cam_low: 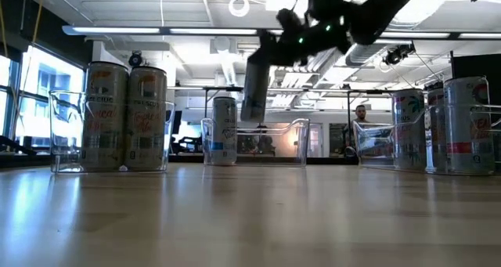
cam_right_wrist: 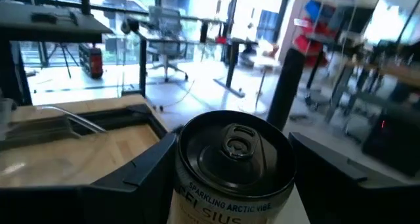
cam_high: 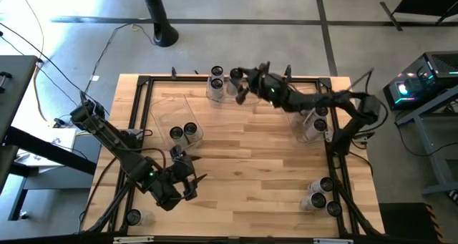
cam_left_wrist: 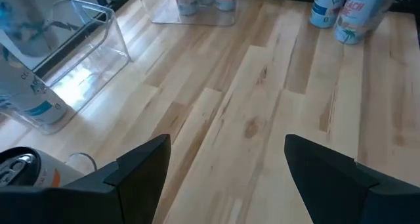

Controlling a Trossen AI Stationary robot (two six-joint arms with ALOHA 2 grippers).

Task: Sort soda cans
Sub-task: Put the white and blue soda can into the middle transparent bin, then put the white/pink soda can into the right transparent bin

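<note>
One silvery-white can (cam_right_wrist: 233, 161), dark round top, in right hand (cam_right_wrist: 230, 178)

One camera looks straight down on the whole table (cam_high: 243, 151). Another sits at tabletop height, facing the room. Each wrist camera looks closely past its own fingers. All share the tabletop.

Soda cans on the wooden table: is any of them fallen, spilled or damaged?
Nothing stands out. The small silvery soda cans that show stand upright, inside the clear plastic bins or on the wood, with no spill visible. One can is off the table, upright between the fingers of the right gripper. The left gripper is open and empty.
</note>
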